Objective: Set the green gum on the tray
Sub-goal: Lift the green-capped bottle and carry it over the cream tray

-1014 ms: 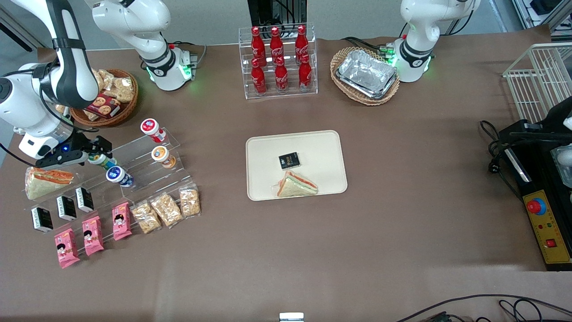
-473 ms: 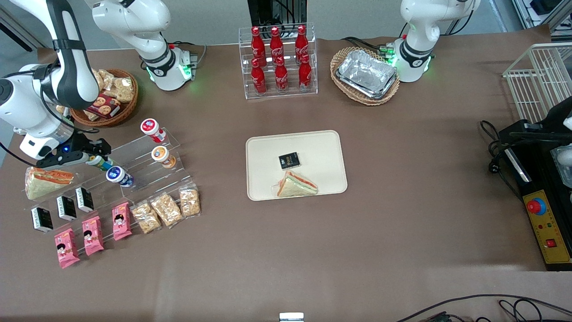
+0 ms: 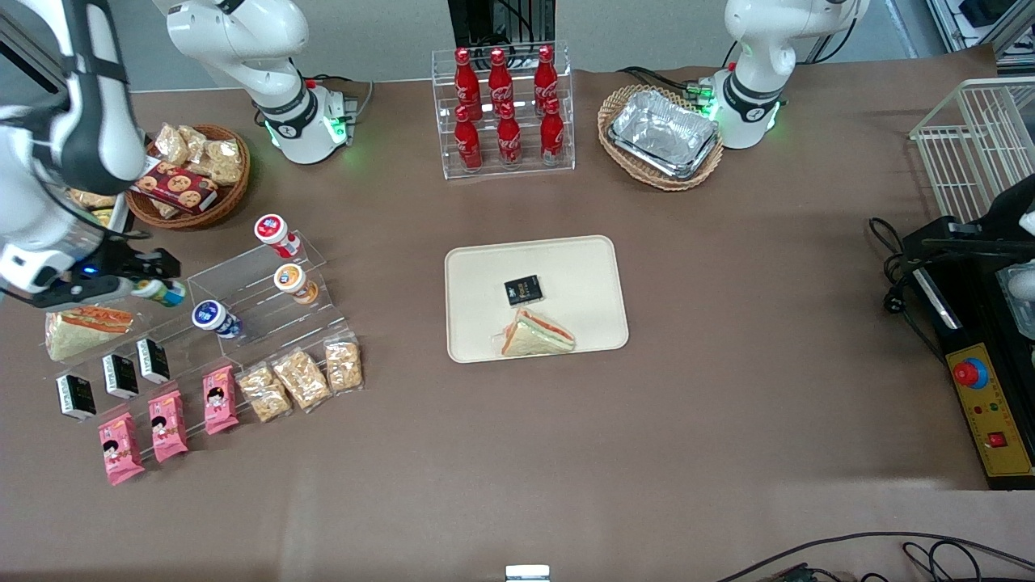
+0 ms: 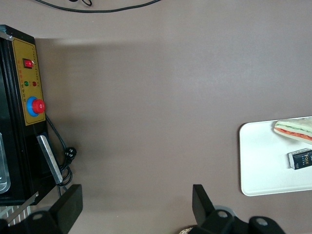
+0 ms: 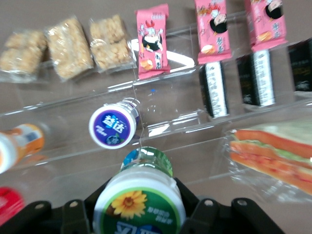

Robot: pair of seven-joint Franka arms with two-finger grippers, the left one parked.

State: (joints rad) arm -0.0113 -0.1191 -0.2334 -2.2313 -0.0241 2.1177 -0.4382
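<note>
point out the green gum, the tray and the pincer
green gum [image 5: 139,204], right wrist view, on its printed lid
tray [image 3: 582,267], front view, on a bare part of its floor
pincer [image 3: 149,284], front view, midway between its fingertips, shut on the green gum

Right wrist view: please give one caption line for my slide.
End effector shut on green-rimmed gum canister above clear acrylic rack, beside blue-lidded canister.
</note>
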